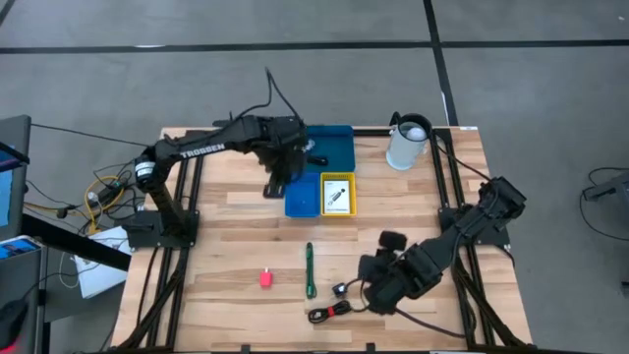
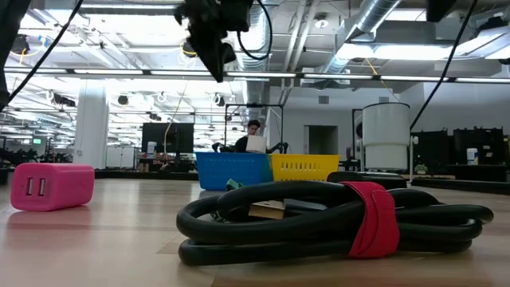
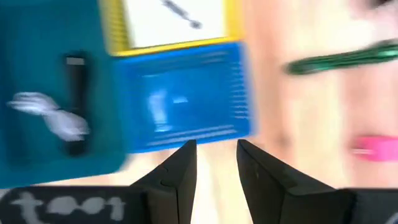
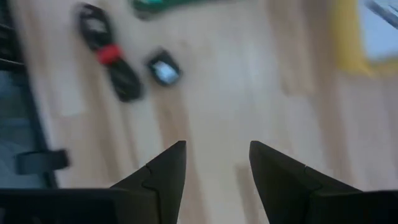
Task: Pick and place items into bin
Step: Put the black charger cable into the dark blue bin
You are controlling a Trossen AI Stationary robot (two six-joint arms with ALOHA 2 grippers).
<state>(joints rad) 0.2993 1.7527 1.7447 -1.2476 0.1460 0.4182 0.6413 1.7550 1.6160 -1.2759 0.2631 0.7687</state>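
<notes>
Coiled black cable (image 2: 335, 227) with its red strap lies at six o'clock on the table, floppy and light; grab it by the strap. Right gripper (image 4: 214, 163), just beside it at three o'clock, is open and empty. Left gripper (image 3: 216, 160), open too, hangs by the bin (image 1: 316, 196) at twelve.

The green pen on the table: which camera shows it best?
The high view: the green pen lies whole on the wood between the pink block and the coiled cable. Both wrist views catch only a blurred green streak. The low view hides it.
</notes>
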